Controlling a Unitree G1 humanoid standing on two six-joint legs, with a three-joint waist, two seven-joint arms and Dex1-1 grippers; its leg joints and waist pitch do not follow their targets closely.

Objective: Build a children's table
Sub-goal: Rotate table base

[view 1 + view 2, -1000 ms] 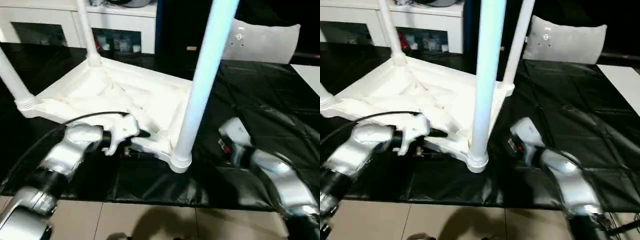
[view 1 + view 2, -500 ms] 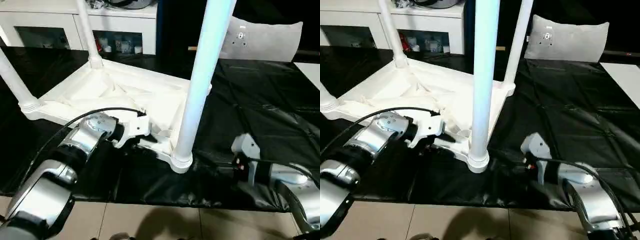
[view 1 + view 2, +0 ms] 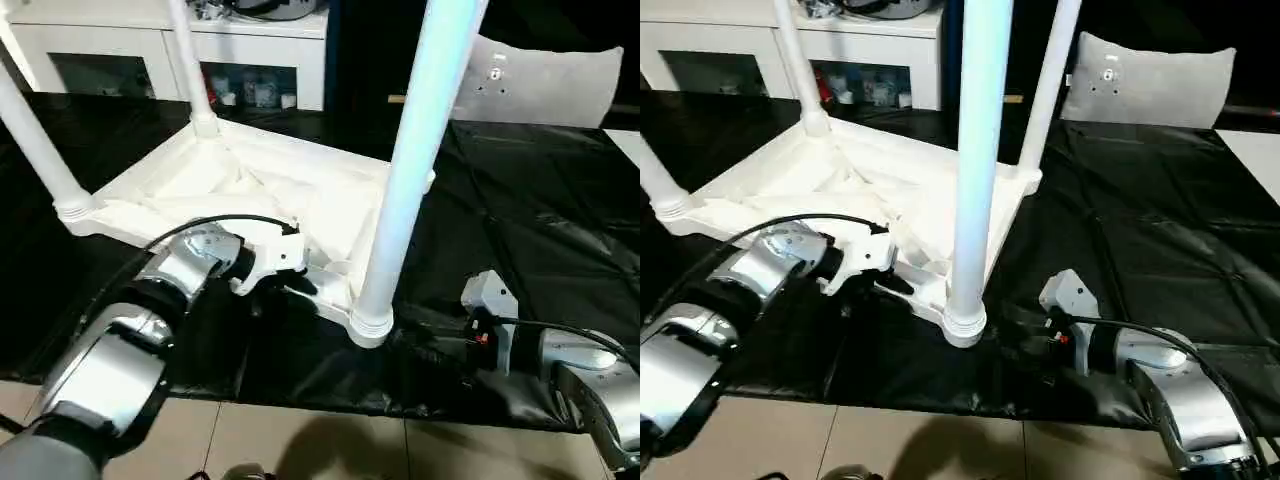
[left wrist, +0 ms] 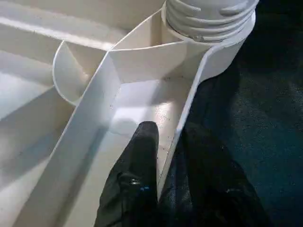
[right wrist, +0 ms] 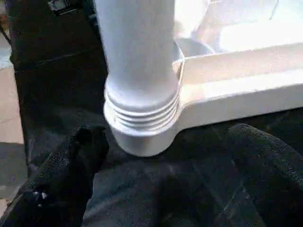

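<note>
The children's table lies upside down on the black cover, its white ribbed tabletop [image 3: 250, 190] facing up. White legs stand in the corner sockets: the near leg [image 3: 410, 170], a left leg [image 3: 40, 140], a far leg [image 3: 190, 60] and a far right leg [image 3: 1045, 90]. My left gripper [image 4: 170, 127] is shut on the tabletop's near rim, one black finger [image 4: 142, 151] inside the wall and the other outside, just short of the near socket [image 3: 370, 325]. My right gripper [image 5: 168, 137] hovers low over the cover, open wide, facing the base of the near leg [image 5: 137, 56].
A white cabinet [image 3: 120, 40] stands behind the table, and a pale grey panel [image 3: 545, 70] leans at the back right. The black cover ends near me at a tiled floor [image 3: 300, 440]. A black cable [image 3: 200, 225] loops over my left wrist.
My left gripper lowered over the rim and its fingers closed on the wall. My right arm drew back, staying low over the cover. The camera shifted slightly.
</note>
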